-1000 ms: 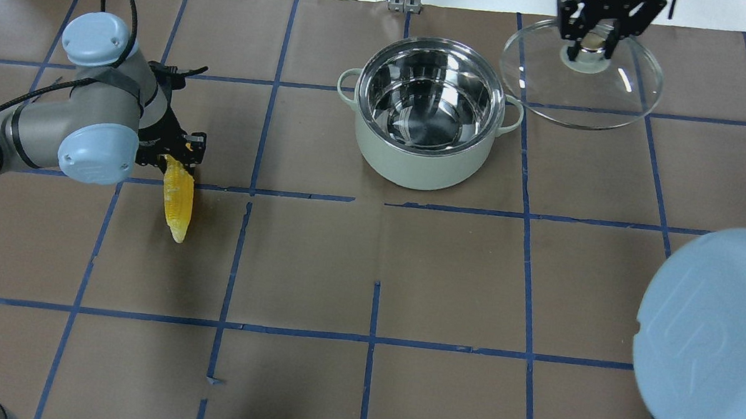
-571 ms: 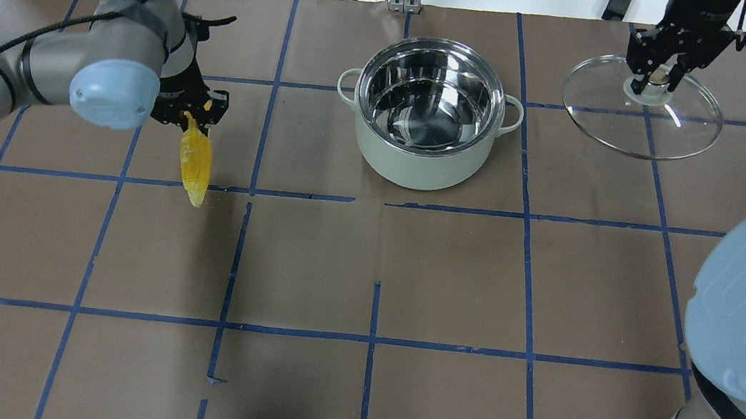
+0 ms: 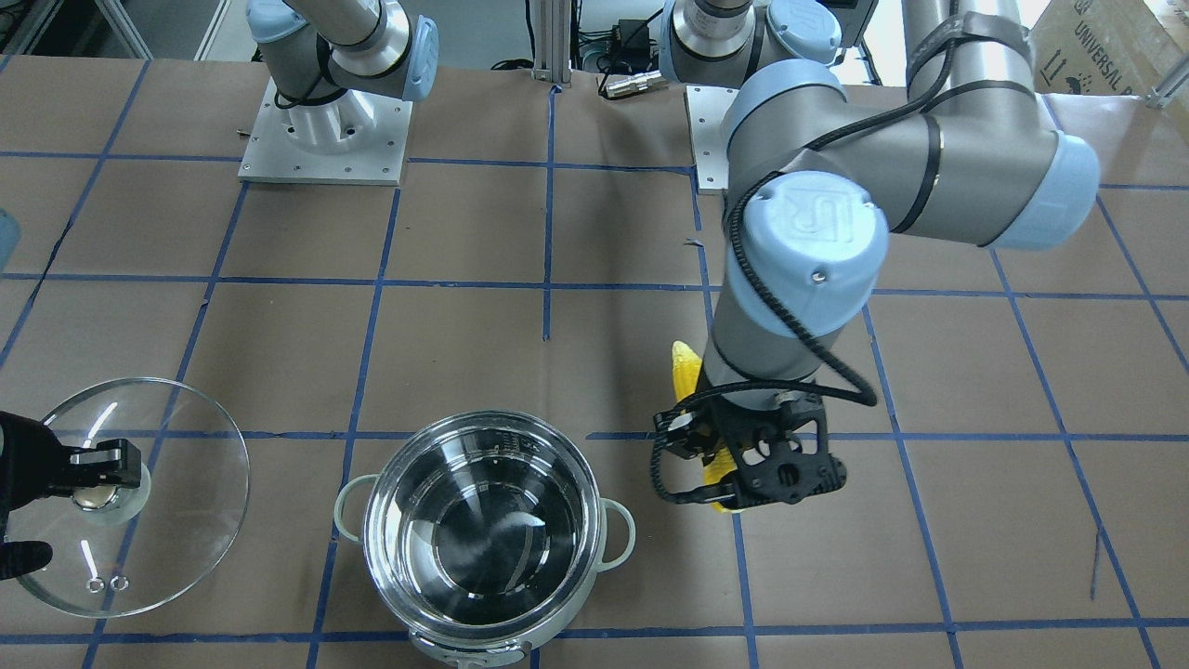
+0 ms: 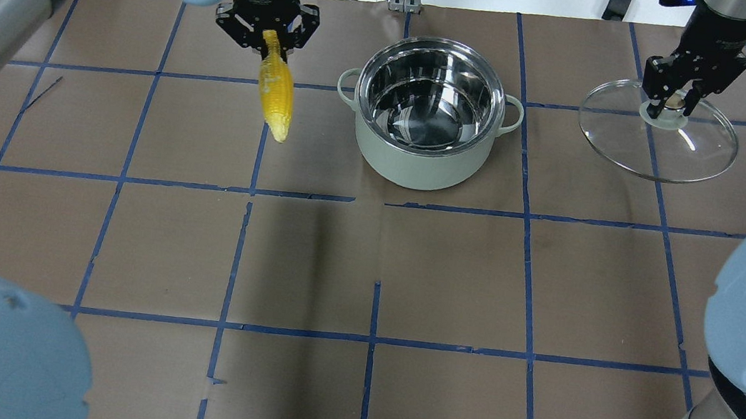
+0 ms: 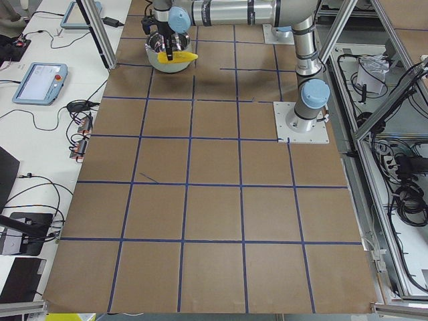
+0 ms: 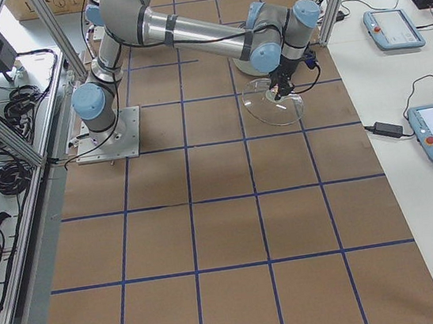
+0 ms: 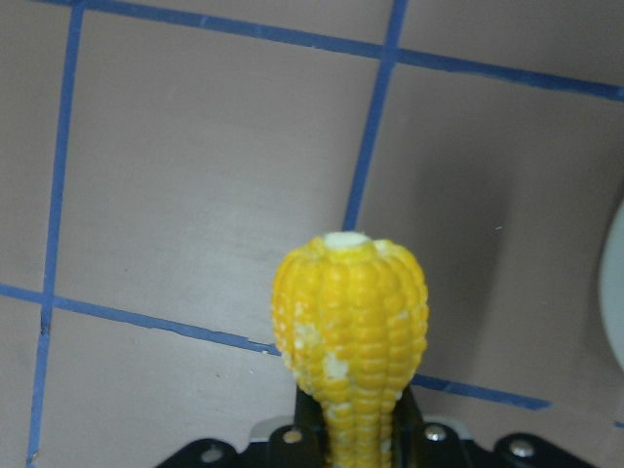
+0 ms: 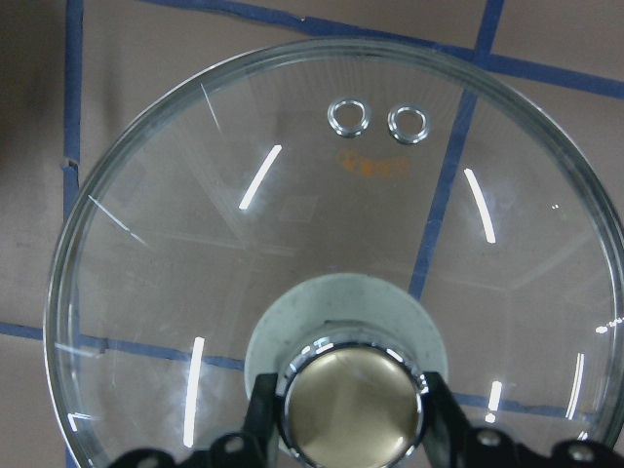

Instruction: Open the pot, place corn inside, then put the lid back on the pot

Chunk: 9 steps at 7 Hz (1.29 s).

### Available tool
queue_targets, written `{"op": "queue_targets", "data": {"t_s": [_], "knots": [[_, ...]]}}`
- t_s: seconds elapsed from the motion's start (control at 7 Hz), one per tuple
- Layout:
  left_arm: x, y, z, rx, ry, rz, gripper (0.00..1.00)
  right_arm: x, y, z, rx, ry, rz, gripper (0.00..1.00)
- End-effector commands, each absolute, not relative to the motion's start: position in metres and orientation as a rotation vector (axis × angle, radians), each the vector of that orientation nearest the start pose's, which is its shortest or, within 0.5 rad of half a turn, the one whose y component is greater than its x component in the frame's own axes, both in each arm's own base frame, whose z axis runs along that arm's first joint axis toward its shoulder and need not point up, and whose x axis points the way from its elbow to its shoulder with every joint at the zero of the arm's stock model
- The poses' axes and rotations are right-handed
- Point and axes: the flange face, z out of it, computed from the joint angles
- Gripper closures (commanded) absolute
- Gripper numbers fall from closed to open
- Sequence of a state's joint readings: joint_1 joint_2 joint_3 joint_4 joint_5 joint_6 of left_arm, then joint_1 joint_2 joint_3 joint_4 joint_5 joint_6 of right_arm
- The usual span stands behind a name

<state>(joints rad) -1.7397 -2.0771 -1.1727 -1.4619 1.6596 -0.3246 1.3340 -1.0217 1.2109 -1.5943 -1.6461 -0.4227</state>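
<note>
Overhead exterior: we log the left gripper (image 4: 270, 37) raised off the worktop (image 4: 450, 277), its jaws pinching the corn (image 4: 275, 92) by one end. The cob is held clear of the surface with its tapered tip toward the robot's side. It sits just beside the left handle of the pot (image 4: 422, 165).

The pot stands uncovered on the worktop, polished interior showing, one pale loop handle on each side.

Well apart on the pot's right, we note the right gripper (image 4: 675, 104), jaws clamped on the knob of the lid (image 4: 641, 144). The right wrist view agrees: both jaws press against the knob's sides, and the two vent holes lie on the far part of the glass. We see the lid's rim held clear of the worktop.

In the left wrist view we see the cob end-on, with blue grid tape beneath.
</note>
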Motion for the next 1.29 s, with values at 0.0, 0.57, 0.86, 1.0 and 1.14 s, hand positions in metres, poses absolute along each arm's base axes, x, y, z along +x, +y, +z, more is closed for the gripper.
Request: {"op": "queue_targets", "data": {"t_s": [0.0,0.57,0.86,1.0,1.14], "knots": [[-0.319,-0.701,0.375,-0.216,3.059,-0.089,0.97,-0.040,-0.691,0.327,-0.293,3.119,0.309,0.88],[-0.386,-0.722,0.353,-0.243,3.050,-0.048,0.97,-0.037,-0.693,0.331,-0.300,3.125,0.286,0.88],[-0.414,-0.710,0.335,-0.278,3.036,-0.016,0.96,-0.037,-0.693,0.332,-0.298,3.127,0.285,0.88],[-0.416,-0.709,0.332,-0.273,3.033,-0.009,0.75,-0.037,-0.693,0.332,-0.298,3.126,0.284,0.88],[-0.416,-0.708,0.327,-0.286,3.030,0.005,0.01,-0.037,-0.693,0.332,-0.298,3.126,0.284,0.88]]}}
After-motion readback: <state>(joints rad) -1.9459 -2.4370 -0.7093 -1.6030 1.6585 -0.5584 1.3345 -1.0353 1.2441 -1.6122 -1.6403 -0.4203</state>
